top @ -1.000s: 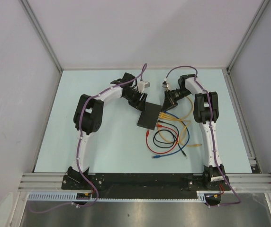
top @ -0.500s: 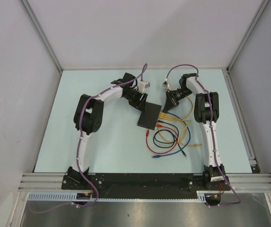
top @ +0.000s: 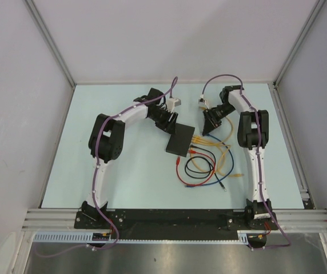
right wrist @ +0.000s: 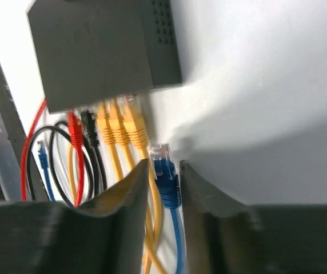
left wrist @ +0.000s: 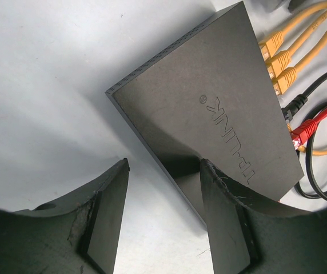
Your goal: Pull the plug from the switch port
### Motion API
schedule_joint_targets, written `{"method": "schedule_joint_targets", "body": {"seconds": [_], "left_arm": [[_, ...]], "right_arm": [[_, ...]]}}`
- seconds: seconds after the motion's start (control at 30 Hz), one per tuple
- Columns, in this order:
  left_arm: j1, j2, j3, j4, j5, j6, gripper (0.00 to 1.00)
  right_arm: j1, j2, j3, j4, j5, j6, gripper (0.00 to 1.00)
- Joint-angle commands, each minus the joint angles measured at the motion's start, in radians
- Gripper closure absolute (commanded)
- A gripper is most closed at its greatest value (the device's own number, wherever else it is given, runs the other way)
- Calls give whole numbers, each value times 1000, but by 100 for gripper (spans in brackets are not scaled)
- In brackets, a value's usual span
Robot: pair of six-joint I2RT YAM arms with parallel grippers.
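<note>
Looked pretty much done: the blue plug (right wrist: 164, 174) was out of its socket, just beside the switch (right wrist: 95, 45) mid-table, and between the right gripper's opening fingers. The yellow plugs (right wrist: 118, 128) sat seated in their ports. Probably all that was left was letting go fully. The left gripper (left wrist: 163, 165) was spread wide over the switch's far corner, one finger on its top, likely bracing it.

The overhead view was evenly and brightly lit, sharp throughout. In the right wrist view the near fingers (right wrist: 129, 211) were blurred; the switch (right wrist: 100, 51) cast a soft shadow on the table (right wrist: 266, 57).
</note>
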Motion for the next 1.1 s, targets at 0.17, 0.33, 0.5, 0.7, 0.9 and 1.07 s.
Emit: {"method": "schedule_joint_targets", "body": {"seconds": [0.17, 0.33, 0.5, 0.7, 0.9, 1.07], "left_arm": [[20, -12, -12, -43, -60, 21, 38], [30, -20, 11, -37, -31, -15, 37], [32, -12, 25, -20, -12, -46, 35], [35, -28, 1, -12, -19, -46, 35], [35, -49, -24, -1, -25, -42, 34], [35, -61, -35, -6, -37, -32, 34]], "right_arm": [[-42, -310, -200, 194, 128, 96, 38], [-101, -701, -613, 605, 274, 280, 38], [-133, -829, -903, 606, 520, 383, 37], [-112, -901, -1057, 599, 569, 442, 38], [-37, -837, -1072, 645, 690, 434, 41], [-27, -837, -1071, 658, 674, 431, 43]]}}
